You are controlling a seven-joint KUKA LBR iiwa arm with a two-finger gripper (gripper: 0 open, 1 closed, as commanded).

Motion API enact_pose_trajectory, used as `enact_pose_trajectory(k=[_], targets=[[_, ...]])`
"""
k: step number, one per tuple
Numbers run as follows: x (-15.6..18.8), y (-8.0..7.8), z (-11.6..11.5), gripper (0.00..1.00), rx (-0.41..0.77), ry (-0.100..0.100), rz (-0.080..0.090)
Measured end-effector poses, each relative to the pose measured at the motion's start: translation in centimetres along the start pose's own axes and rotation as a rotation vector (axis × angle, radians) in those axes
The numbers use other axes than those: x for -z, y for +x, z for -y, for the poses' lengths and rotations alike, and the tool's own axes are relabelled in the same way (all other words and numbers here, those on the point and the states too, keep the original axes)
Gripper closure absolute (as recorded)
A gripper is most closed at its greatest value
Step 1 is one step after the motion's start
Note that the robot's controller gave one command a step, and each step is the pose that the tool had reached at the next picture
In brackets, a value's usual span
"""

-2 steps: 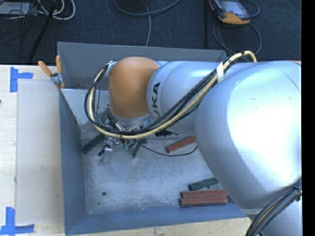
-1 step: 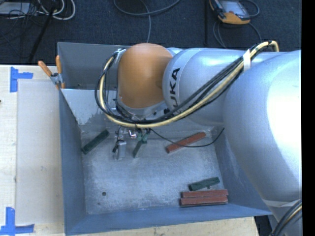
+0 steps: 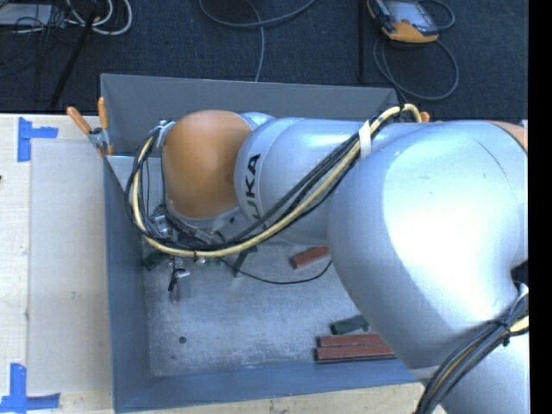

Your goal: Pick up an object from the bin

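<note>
bin [image 3: 129, 317]: grey metal, floor mostly bare
gripper [image 3: 176, 281]: at 9 o'clock of the bin floor, low, under the orange cover [image 3: 203, 162] of the wrist; cables [image 3: 259, 231] loop round it
claw state: unclear from this view whether apart or together; nothing seen in it
under gripper: bare floor, no thing touching it that I can make out
dark speck [image 3: 183, 341]: on the floor at 6 o'clock of the gripper, apart from it
small red-brown block [image 3: 309, 257]: nearest thing, at 3 o'clock of the gripper, well apart; lies flat, long axis roughly 9-to-3, right end tipped toward 2; sits close to the arm's shell
dark short piece [image 3: 349, 325]: at 4 o'clock of the bin floor, long axis about 9-to-3, just beside the bar
long red-brown bar [image 3: 354, 348]: at 5 o'clock, by the near wall, flat, long axis 9-to-3; right end hidden under the arm
</note>
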State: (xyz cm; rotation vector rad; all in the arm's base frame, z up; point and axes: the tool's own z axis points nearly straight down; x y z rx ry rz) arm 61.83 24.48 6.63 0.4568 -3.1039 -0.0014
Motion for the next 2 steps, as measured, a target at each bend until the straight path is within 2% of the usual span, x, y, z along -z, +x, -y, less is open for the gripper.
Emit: enact_pose_trajectory(k=[1, 2], targets=[[0.4, -0.2, 0.2, 1.0, -0.006, 0.0, 0.005], [17.7, 0.5, 1.6, 1.0, 0.081, 0.002, 0.015]])
